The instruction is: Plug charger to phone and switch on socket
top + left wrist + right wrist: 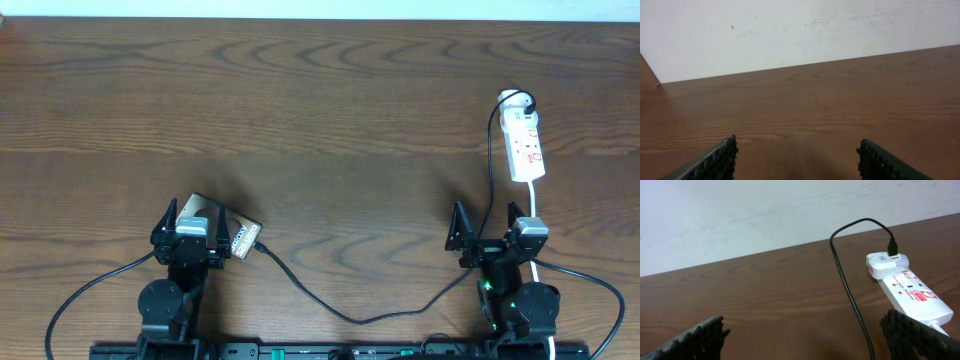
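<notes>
Jaws of both grippers stand wide, nothing held: left gripper (190, 228) at lower left of the overhead view, right gripper (488, 232) at lower right. The phone (240, 238) lies partly under the left one; the charger (350, 318) runs from its corner along the bottom and up to the socket (526, 148), upper right. To switch it on, the right arm should probably narrow its jaws, press w/ one finger and keep off the charger. Whether the plug tip sits fully in, I cannot tell; whether the socket is already on is too small to read.

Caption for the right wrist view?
Open right gripper faces the white power strip, the black charger cable plugged into a white adapter at its far end.
</notes>
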